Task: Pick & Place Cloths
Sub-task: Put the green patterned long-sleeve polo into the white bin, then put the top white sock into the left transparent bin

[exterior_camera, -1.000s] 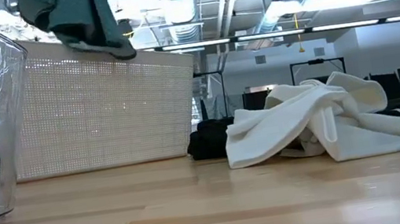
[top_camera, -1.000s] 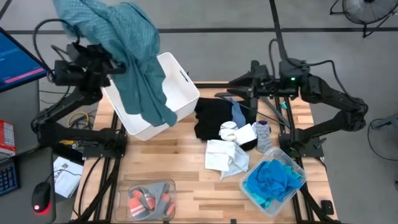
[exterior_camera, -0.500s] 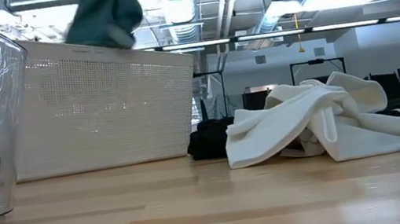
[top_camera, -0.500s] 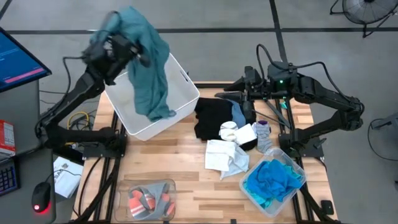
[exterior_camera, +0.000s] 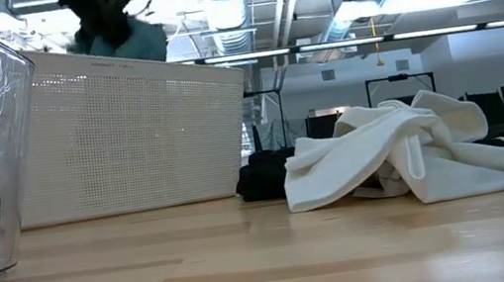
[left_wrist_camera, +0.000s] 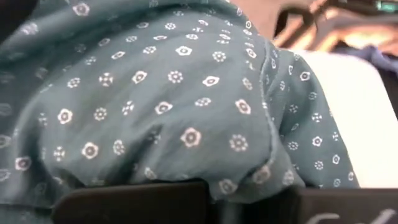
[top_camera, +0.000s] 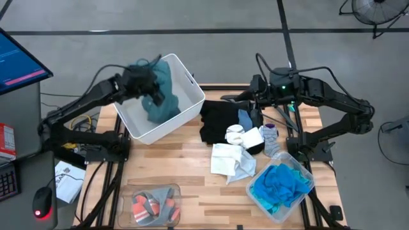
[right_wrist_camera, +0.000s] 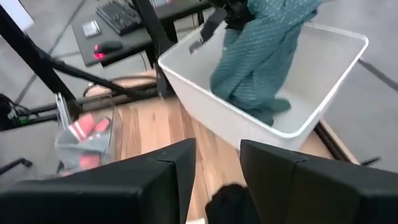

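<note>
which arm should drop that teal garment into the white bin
Left. Its end effector is shut on the teal garment above the white bin. The right end effector is over the black cloth.

Teal-green patterned garment: small white flower print, hanging bunched from shut left claw, lower end down inside white bin. Black cloth: crumpled on worktop beside bin. White cloth: rumpled, mid-worktop. Grey socks: near white pieces. Turquoise cloth: heaped in clear container. Grey-orange cloth: in second clear container.
</note>
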`<state>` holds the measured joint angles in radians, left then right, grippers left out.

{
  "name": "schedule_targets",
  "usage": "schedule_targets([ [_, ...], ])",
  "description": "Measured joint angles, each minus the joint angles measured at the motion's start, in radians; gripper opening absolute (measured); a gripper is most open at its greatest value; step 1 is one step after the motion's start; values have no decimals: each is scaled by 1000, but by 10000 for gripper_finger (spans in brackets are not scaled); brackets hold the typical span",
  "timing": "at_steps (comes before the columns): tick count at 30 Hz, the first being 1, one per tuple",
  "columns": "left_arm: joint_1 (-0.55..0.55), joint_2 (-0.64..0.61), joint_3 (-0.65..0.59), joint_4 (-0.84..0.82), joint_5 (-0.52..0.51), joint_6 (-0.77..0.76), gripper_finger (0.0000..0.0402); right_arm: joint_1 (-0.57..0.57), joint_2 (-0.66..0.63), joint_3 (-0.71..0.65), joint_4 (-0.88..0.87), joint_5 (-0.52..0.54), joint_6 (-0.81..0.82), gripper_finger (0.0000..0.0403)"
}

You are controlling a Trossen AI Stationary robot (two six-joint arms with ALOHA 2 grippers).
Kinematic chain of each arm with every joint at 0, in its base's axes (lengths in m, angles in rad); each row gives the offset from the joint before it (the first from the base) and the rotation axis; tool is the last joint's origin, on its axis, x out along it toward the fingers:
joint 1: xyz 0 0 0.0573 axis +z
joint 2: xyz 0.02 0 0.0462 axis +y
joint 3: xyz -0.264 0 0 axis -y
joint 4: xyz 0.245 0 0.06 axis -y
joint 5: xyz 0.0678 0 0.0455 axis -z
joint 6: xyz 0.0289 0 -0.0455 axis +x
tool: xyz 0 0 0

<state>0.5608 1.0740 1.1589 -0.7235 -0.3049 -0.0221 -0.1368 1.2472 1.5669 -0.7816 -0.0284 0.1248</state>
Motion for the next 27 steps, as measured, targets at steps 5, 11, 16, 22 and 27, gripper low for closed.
schedule_targets([
  [5,-29,0,-104,-8,-2,-93,16,-2,21,0,-89,5,7,122],
  [11,-72,-1,-133,-19,37,-119,83,-8,54,-2,-181,10,26,133],
  [16,-119,-1,-133,-19,77,-139,162,-10,93,-2,-234,33,26,165],
  [22,-150,-1,-133,-100,77,-267,244,-16,153,0,-334,38,37,205],
  [27,-157,-3,-133,-180,166,-413,272,-8,229,-1,-460,74,93,214],
])
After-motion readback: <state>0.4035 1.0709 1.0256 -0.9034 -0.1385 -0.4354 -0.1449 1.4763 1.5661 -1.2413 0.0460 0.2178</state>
